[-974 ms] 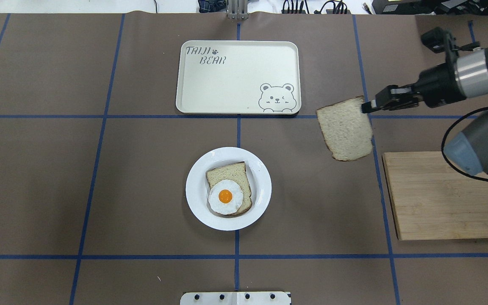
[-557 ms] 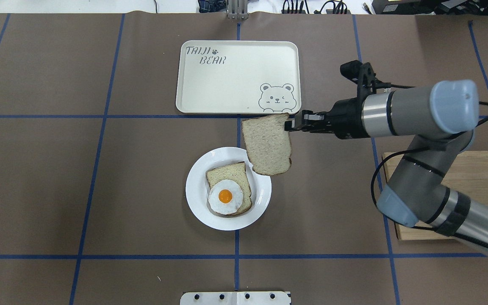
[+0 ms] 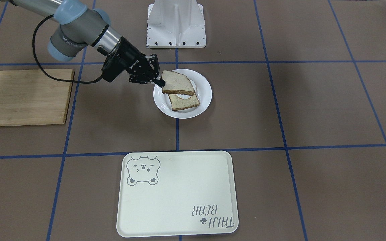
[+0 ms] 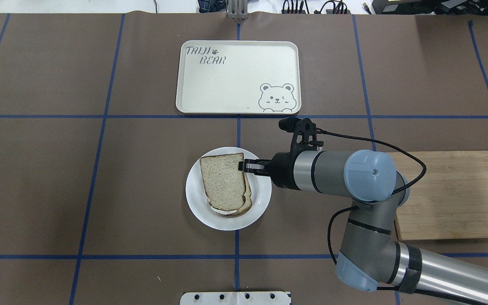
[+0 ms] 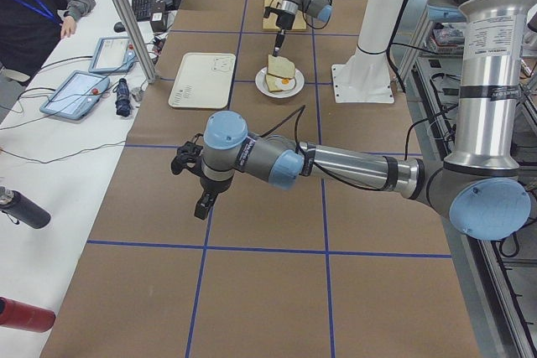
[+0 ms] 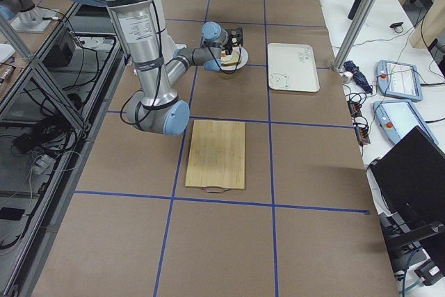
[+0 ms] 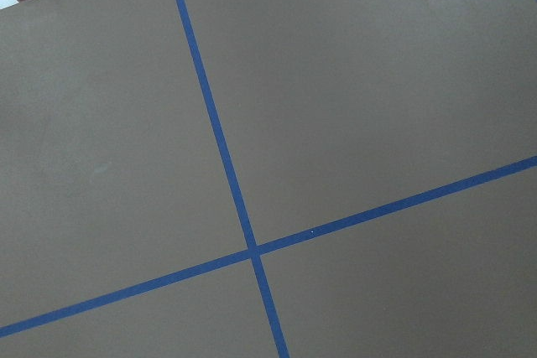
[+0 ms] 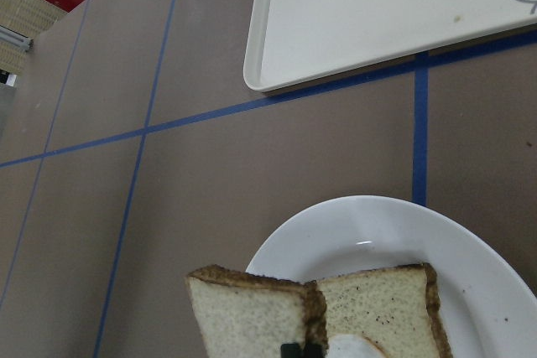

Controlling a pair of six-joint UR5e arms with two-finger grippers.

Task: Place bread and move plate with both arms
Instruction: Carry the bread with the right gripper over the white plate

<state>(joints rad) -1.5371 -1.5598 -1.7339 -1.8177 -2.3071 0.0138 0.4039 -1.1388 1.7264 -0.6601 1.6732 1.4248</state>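
Observation:
My right gripper [image 4: 244,166] is shut on one edge of the plain bread slice [image 4: 222,181]. It holds the slice just over the white plate [image 4: 262,199], above the slice with the egg. In the front view the bread [image 3: 178,85] hangs slightly tilted over the egg slice [image 3: 183,103] on the plate [image 3: 203,97], with the gripper [image 3: 161,82] at the plate's edge. In the right wrist view the bread [image 8: 252,316] is in front of the egg slice [image 8: 382,303]. My left gripper [image 5: 203,204] hovers over bare table far from the plate, and I cannot tell if it is open or shut.
The cream bear tray [image 4: 237,76] lies beyond the plate, on the far side of a blue tape line. A wooden cutting board [image 4: 451,195] lies to the plate's right, partly under my right arm. An operator sits at the side table [image 5: 25,14].
My right arm has carried the bread leftward and nearer to me, from beside the cutting board to over the plate. The bread now covers the egg slice in the overhead view.

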